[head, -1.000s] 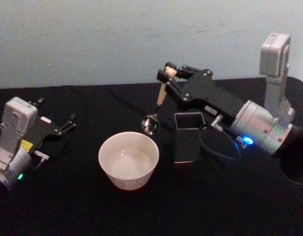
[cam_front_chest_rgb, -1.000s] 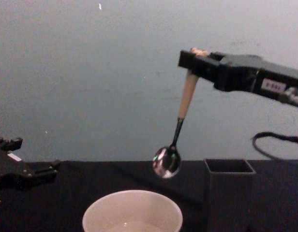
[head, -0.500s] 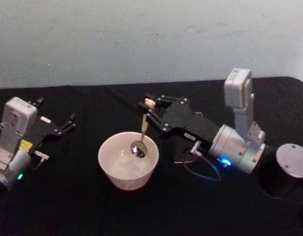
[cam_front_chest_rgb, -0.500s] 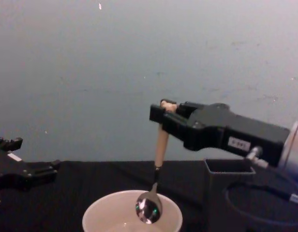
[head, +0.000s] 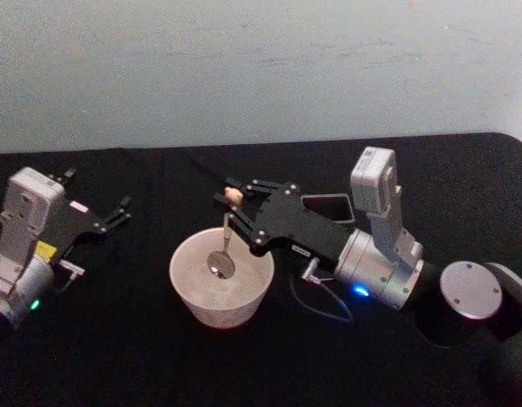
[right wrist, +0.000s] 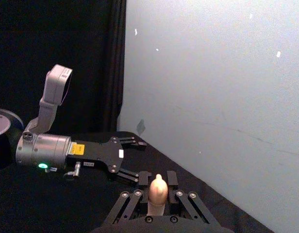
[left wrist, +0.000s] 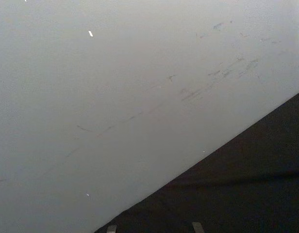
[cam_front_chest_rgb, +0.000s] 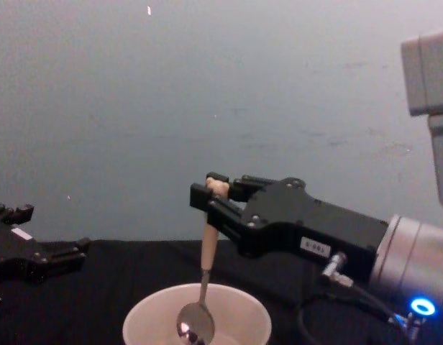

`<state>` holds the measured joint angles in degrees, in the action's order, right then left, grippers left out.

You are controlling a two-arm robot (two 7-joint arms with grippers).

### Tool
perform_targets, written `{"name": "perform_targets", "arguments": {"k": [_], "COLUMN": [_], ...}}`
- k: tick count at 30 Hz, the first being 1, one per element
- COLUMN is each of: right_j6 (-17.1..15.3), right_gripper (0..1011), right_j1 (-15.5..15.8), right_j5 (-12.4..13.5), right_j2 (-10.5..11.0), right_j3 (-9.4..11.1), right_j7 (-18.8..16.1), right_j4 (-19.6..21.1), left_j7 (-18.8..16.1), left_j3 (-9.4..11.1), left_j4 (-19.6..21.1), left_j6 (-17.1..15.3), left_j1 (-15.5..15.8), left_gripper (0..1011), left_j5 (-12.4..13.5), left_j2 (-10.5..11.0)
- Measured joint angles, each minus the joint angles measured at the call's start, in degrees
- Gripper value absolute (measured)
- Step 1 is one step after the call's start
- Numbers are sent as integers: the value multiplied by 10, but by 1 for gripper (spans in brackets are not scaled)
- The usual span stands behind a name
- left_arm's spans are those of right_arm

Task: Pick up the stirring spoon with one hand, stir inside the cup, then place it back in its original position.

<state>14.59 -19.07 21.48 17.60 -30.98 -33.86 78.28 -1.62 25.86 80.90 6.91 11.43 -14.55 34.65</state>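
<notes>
Table [head: 142, 356] under black cloth, spanning full width. Dark grey square holder [head: 327, 205] upright on table, right of centre, toward back; open top showing, lower part hidden. Pale grey wall [head: 244, 68] behind table, with faint scuff marks [left wrist: 217, 80] and small white specks.

You are bringing the right gripper [head: 234, 197] leftward and down, from up beside the dark holder [head: 327, 202] to a spot over the cup [head: 202, 309]. The stirring spoon [head: 222, 246] clamped in it is sinking too. Its metal bowl, a second ago hanging clear above the cup's far right rim, is now dipping inside the cup near the middle. The arm's body is now covering much of the holder.
</notes>
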Motion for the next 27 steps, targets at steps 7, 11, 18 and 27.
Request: {"name": "perform_targets", "arguments": {"k": [7, 11, 18, 27], "right_j6": [10, 12, 14, 14], "right_gripper": [218, 218, 218, 218], "right_j1": [-4, -5, -6, 1], "right_j5": [-20, -26, -35, -38], "right_j2": [-11, -14, -17, -6], "right_j3": [-7, -7, -6, 7], "right_j7": [-1, -1, 0, 3], "right_j4": [-19, -25, -32, -26], "left_j7": [0, 0, 0, 0], "left_j3": [0, 0, 0, 0], "left_j4": [0, 0, 0, 0], "left_j6": [0, 0, 0, 0], "left_j1": [0, 0, 0, 0], "left_gripper": [1001, 1001, 1001, 1001], "left_j5": [0, 0, 0, 0], "left_j2": [0, 0, 0, 0]}}
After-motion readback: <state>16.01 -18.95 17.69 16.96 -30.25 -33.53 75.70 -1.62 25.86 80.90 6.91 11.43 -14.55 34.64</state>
